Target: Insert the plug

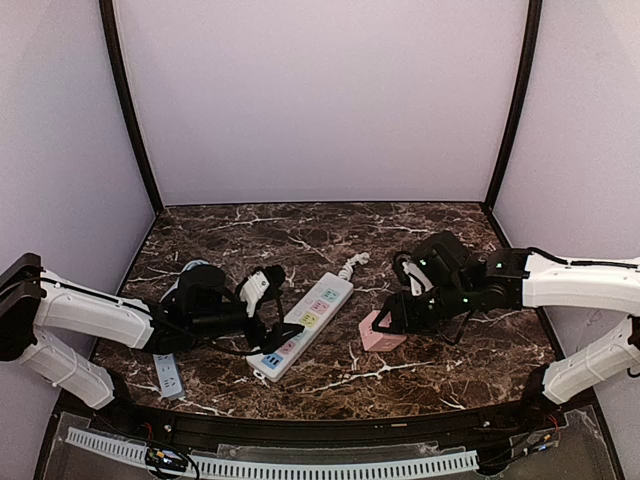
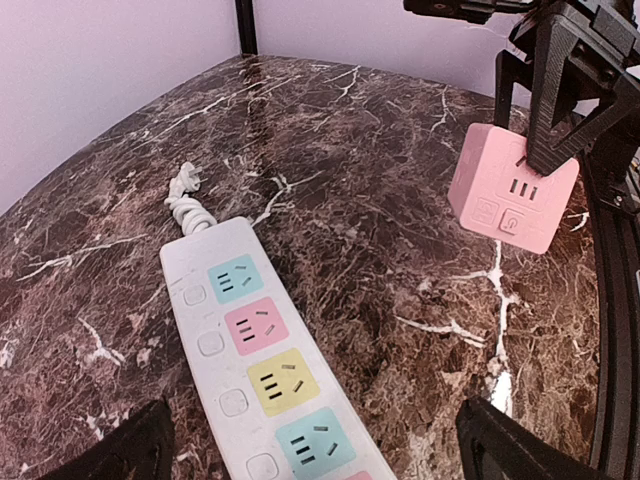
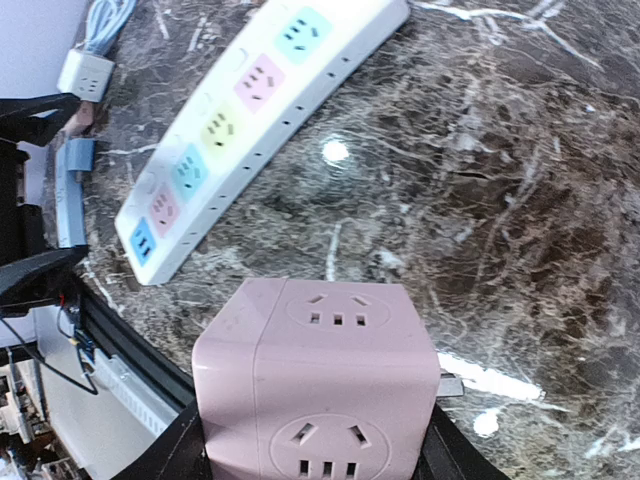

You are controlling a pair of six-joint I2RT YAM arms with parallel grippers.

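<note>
Item: pink cube plug [image 1: 380,332], a block with socket faces on its visible sides; its prong face is not clearly shown. Location: right of centre above the marble table [image 1: 440,240], near the strip's right side but apart from it; it is lifted clear of the surface. Holder: right gripper [image 1: 398,312], clenched on the cube, a dark finger pressed to each opposite side in the right wrist view. Target: white power strip [image 1: 305,322], lying diagonally at centre, its row of blue, pink, yellow and green outlets facing up and all vacant, its bundled white cord [image 1: 350,265] at the far end. Attendant: left gripper [image 1: 272,312], released and spread wide, holding nothing, its fingers straddling the near end of the strip without visibly touching it. Adjacent: second long power strip with blue cable [image 1: 168,375], at the near left, well apart from the work. Step in hand, as judged: the cube is grasped and lifted, and is being carried toward the left gripper. Next move calls for: bringing the lifted cube to the left gripper and handing it over, probably with the left jaws closing on the cube to take it.
</note>
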